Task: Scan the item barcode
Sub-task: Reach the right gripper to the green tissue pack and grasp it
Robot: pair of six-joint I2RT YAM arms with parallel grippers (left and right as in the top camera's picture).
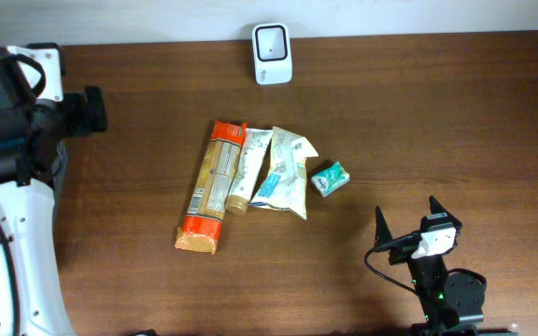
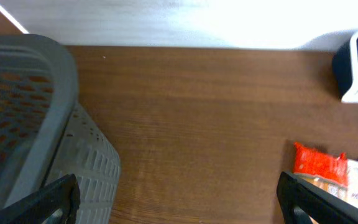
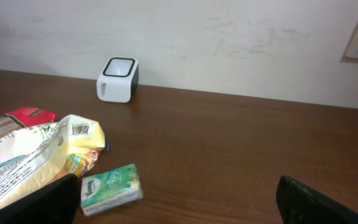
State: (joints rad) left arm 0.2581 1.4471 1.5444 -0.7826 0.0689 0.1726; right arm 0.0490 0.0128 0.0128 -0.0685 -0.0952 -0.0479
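Right at the lens, my right gripper [image 3: 179, 198] stands with its fingers [image 3: 42, 200] wide apart and nothing between them. My left gripper [image 2: 176, 198] is spread just as wide and empty, beside a grey basket [image 2: 36, 124] at the left of its own view. Goods lie in a row at the middle of the table [image 1: 418, 103]. The small teal tissue pack [image 1: 330, 177] is the end one, up and left of my right gripper in the overhead frame, near it and well apart from my left. Its long axis slants from lower left to upper right. The scanner [image 1: 272, 53] stands at top centre, beyond the row. I judge my right arm better placed to fetch the pack and carry it up-frame.
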